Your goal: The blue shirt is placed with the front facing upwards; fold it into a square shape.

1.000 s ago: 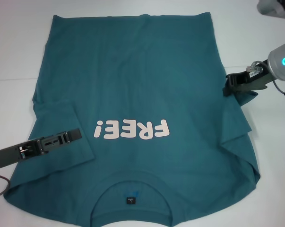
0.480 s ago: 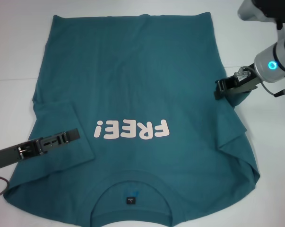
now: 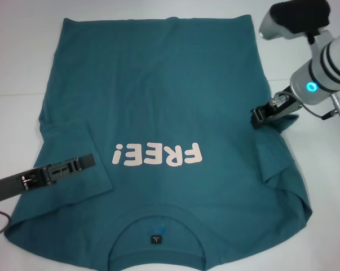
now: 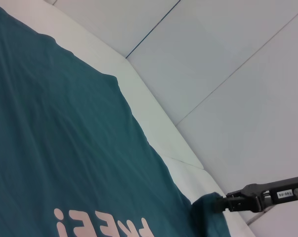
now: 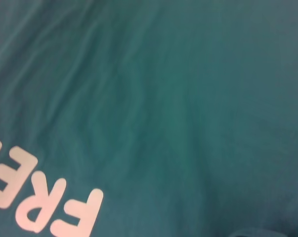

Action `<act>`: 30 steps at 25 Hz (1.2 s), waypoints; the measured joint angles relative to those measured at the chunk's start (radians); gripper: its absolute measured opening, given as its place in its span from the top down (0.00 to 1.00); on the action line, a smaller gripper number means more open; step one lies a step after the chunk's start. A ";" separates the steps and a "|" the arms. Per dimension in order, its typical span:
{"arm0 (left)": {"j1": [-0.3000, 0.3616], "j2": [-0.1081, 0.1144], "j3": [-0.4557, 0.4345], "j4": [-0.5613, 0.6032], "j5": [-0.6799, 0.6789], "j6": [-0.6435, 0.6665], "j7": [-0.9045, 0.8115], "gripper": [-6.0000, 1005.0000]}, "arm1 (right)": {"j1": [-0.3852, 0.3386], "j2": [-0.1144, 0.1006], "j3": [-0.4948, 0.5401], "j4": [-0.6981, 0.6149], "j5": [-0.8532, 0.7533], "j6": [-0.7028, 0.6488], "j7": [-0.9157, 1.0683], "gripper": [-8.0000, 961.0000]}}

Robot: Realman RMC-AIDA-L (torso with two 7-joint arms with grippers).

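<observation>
My right gripper (image 3: 259, 117), at three o'clock, pinches the blue shirt (image 3: 158, 101) sleeve; my left gripper (image 3: 85, 161), at eight, hides its grip.

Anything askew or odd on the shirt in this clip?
Nothing damaged. The blue shirt lies flat, left sleeve folded in under the left gripper; the right gripper holds the right sleeve, bunching the cloth there.

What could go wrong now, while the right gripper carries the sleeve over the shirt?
1. The right gripper appears to hold the sleeve only by its edge, so the cloth may slip out before the fold is finished.
2. The lifted cloth is slack and creased, so the fold on the blue shirt may come out crooked.
3. The left gripper lies on the other folded sleeve; pulling it back may drag that fold open.
</observation>
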 joint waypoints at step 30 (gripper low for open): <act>0.001 0.002 0.000 -0.013 0.000 -0.009 0.000 0.28 | 0.008 0.086 0.005 0.020 -0.094 0.155 0.012 0.65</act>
